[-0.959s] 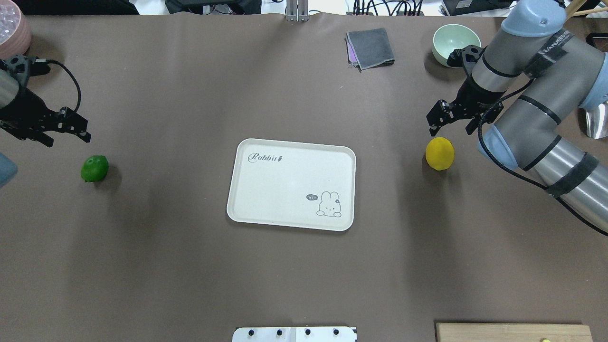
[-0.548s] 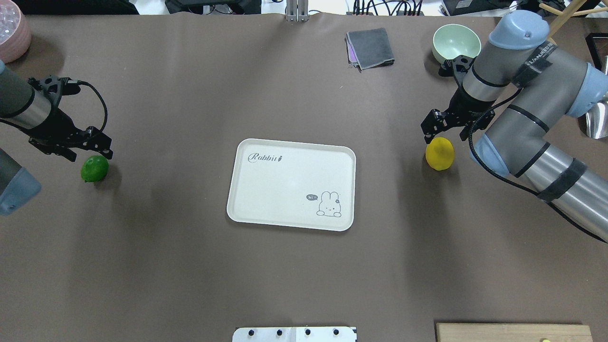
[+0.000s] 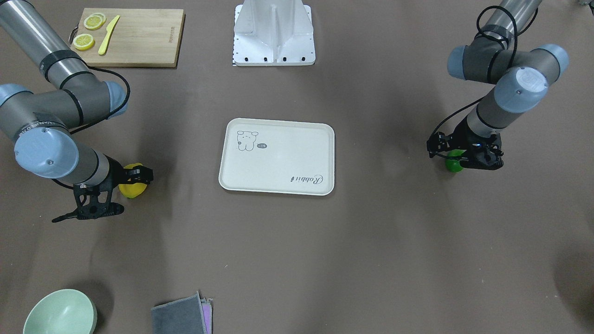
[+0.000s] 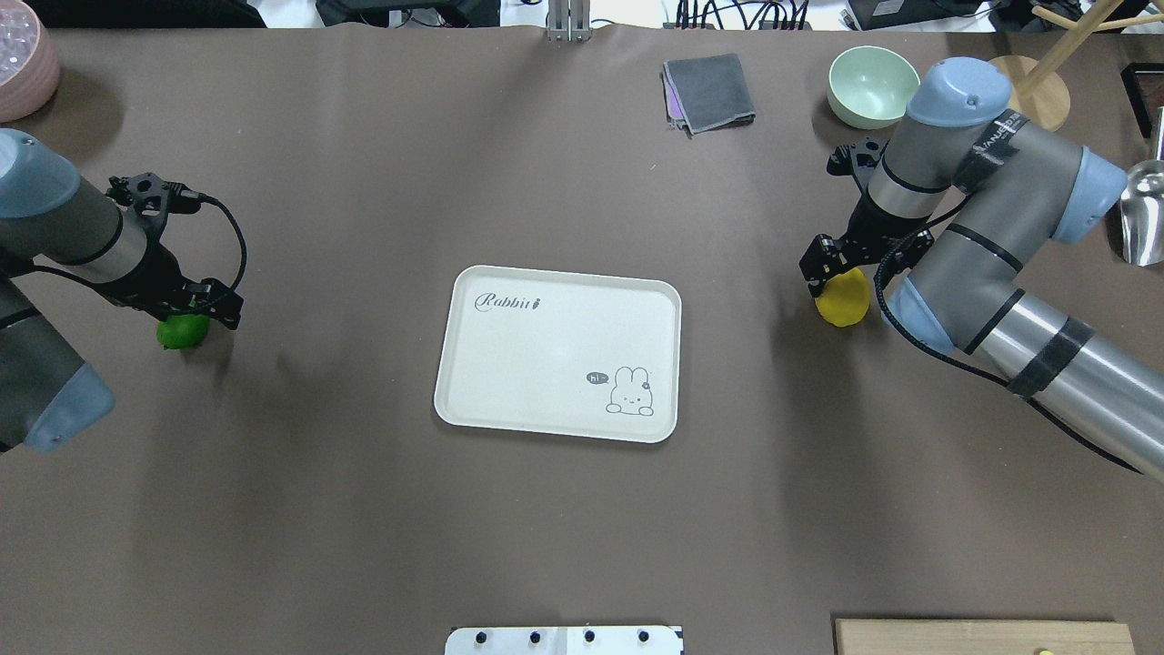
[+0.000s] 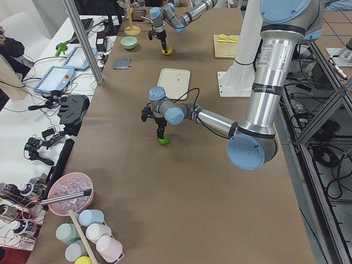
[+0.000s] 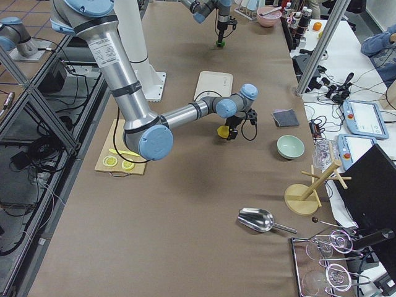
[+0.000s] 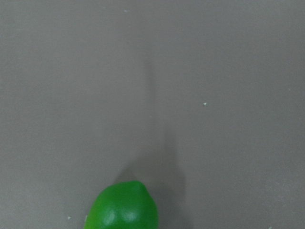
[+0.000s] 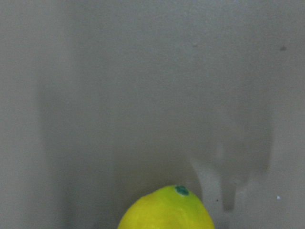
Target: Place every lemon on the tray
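Note:
The off-white tray (image 4: 557,353) lies mid-table with nothing on it. The green lemon (image 4: 178,335) lies on the table far to its left; it also shows in the front view (image 3: 453,166) and at the bottom of the left wrist view (image 7: 123,206). My left gripper (image 4: 186,307) is open, low over it, jaws on either side. The yellow lemon (image 4: 846,306) lies to the tray's right, also at the bottom of the right wrist view (image 8: 167,210). My right gripper (image 4: 853,262) is open, low over it. Whether the fingers touch either fruit is hidden.
A pale green bowl (image 4: 873,84) and a folded grey cloth (image 4: 709,91) sit at the far right. A wooden board (image 3: 130,30) with lemon slices and a yellow knife lies near the robot's right. A pink bowl (image 4: 23,59) stands far left, a metal scoop (image 4: 1141,214) far right.
Both arms have moved in and down: the left gripper from behind the green lemon to over it, the right gripper from behind the yellow lemon to over it. The lemons have not moved.

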{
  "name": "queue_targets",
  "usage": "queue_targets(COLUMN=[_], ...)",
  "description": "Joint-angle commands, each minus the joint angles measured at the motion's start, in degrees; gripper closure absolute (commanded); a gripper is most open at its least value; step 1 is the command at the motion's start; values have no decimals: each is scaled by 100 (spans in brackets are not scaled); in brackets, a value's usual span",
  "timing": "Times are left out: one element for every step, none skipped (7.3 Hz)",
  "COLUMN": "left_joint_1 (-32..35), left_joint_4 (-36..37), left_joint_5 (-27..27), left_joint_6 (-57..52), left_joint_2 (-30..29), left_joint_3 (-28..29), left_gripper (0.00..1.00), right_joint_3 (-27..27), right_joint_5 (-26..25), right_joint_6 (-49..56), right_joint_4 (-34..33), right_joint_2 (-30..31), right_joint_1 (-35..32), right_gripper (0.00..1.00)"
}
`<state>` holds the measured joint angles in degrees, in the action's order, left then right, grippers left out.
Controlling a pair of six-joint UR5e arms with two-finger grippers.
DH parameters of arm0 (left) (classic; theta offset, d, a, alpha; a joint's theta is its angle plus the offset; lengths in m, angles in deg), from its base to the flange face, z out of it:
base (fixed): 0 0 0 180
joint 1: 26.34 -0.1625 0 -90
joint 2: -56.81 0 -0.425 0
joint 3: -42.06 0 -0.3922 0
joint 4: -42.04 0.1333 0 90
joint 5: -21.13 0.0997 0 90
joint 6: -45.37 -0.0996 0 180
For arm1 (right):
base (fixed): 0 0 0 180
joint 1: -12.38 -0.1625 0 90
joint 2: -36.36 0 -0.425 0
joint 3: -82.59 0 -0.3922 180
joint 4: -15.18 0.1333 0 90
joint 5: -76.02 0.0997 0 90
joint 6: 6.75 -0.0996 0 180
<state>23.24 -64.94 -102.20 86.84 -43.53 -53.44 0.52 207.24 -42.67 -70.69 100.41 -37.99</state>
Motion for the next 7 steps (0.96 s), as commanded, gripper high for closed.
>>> queue_targets(left_joint_1=[61, 70, 131, 149, 132, 131, 123], left_joint_4=[185, 369, 588, 590, 564, 538, 520], left_joint_5=[-6, -6, 3, 46, 55, 47, -6], left_joint_6=[-263, -602, -997, -1184, -1238, -1239, -1247], left_joint_2=[163, 286, 357, 375, 384, 375, 323], left_joint_3=[-344, -538, -601, -532, -401, -312, -198], left_gripper=[3, 3, 3, 3, 3, 3, 3], right_joint_3=[-19, -37, -107, -281, -388, -502, -573], right_joint_5=[-8, 1, 27, 45, 45, 45, 36], right_joint_6=[23, 23, 14, -12, 14, 23, 49], right_joint_4=[9, 9, 9, -17, -8, -8, 9], right_joint_2=[-51, -104, -208, -366, -472, -726, -1015], right_joint_1=[36, 54, 54, 54, 80, 167, 342], right_gripper=[75, 92, 93, 93, 92, 92, 90])
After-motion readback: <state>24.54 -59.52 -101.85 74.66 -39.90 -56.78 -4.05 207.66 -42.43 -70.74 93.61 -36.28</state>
